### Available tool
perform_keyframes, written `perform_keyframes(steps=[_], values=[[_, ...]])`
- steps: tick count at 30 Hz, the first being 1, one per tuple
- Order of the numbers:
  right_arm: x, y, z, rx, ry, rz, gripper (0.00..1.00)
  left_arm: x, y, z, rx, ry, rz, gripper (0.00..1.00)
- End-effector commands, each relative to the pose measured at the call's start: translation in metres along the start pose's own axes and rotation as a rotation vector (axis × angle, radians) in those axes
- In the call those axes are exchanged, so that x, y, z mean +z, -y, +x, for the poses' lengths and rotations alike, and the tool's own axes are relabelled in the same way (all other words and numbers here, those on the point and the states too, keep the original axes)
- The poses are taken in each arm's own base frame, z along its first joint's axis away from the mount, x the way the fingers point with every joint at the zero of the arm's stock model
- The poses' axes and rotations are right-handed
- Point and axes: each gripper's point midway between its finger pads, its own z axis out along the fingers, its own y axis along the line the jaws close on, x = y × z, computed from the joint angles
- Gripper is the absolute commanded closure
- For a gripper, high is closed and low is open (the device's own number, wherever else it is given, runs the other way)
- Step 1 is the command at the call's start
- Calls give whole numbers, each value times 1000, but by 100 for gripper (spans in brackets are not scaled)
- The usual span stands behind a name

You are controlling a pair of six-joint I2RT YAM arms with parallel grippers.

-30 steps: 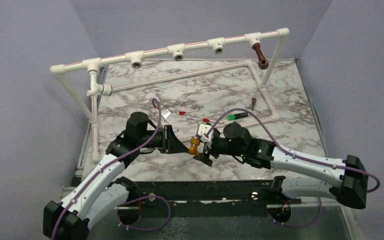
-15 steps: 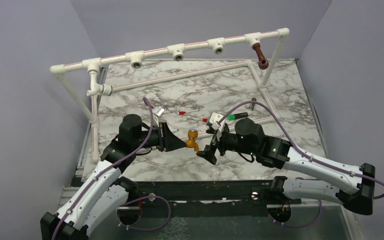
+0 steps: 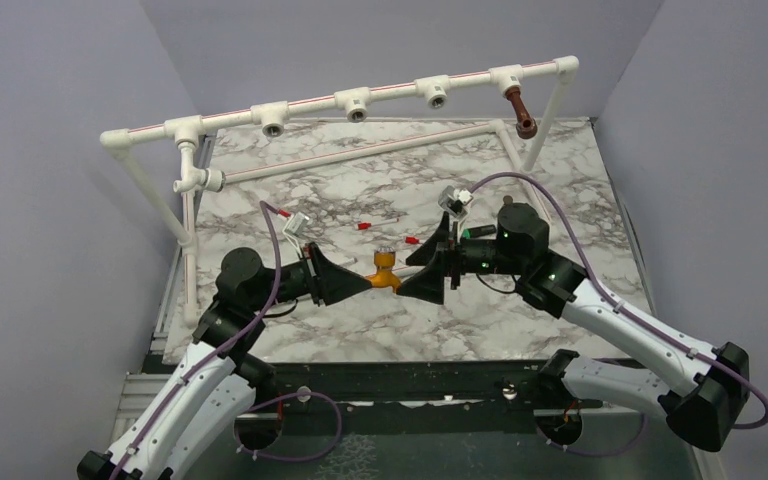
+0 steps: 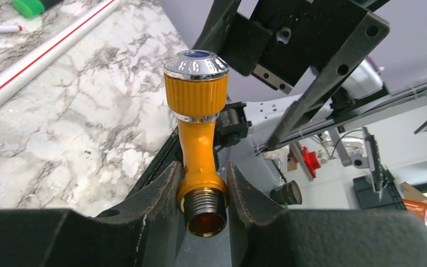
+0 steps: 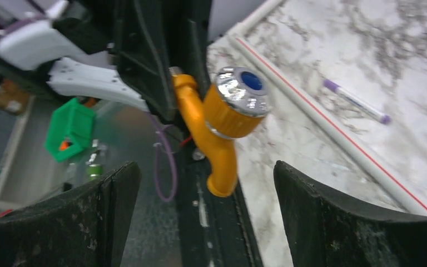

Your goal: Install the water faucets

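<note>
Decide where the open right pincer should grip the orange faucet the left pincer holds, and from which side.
Probably the spout end under the silvery cap, approached from the spout side, opposite the left pincer. The left pincer clamps the threaded end of the orange faucet, so the spout is the free part facing the right pincer.

Orange-yellow faucet (chrome-capped) sits clamped midair; brown faucet seemingly hangs from pipe rail.
</note>
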Motion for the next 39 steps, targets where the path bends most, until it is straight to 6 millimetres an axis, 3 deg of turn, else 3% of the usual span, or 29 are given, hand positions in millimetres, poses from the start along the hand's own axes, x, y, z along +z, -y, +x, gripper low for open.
perform_keyframes(steps=[1,14,24,33,39], values=[[-2,-47,-17,54,41,-260,8,-3,30,-16,34,71,120,100],[5,-58,-47,100,154,-336,22,-4,67,-34,109,80,239,100],[8,-58,-50,93,151,-347,35,-7,87,-49,138,142,297,100],[7,-59,-55,75,165,-339,52,-7,90,-50,148,143,310,100],[6,-60,-59,67,175,-342,55,-6,87,-49,143,141,306,100]])
